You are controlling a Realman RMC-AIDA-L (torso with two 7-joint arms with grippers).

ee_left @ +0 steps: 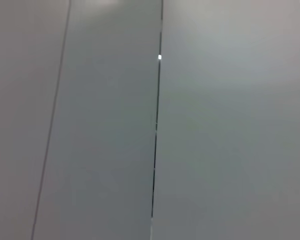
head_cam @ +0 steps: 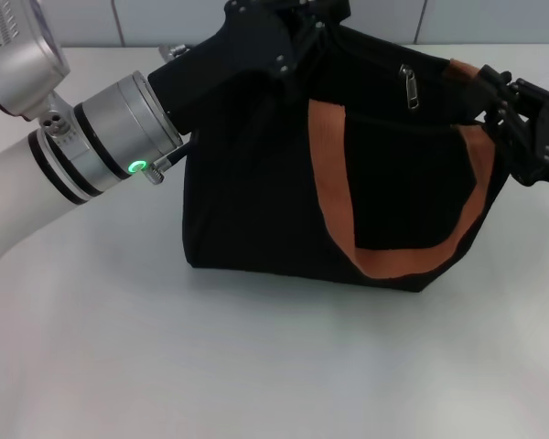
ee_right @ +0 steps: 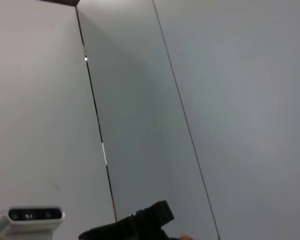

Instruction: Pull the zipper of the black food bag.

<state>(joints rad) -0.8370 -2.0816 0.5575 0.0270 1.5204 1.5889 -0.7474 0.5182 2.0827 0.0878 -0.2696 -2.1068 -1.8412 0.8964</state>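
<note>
The bag stands on the desk; the zipper hangs at its far top edge, right of centre. The left gripper reaches over the top left, apparently bracing; the right gripper meets the right end; whether either gripper's fingers grip anything cannot be told.

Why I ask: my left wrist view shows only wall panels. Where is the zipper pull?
Observer: The zipper hangs on the black food bag at its top edge, toward the right end, with nothing touching it.
Operator: And the left tool?
Observer: The left tool is at the bag's top, left of the pull.
Operator: The right one?
Observer: The right tool is at the bag's right end, by an orange strap.
</note>
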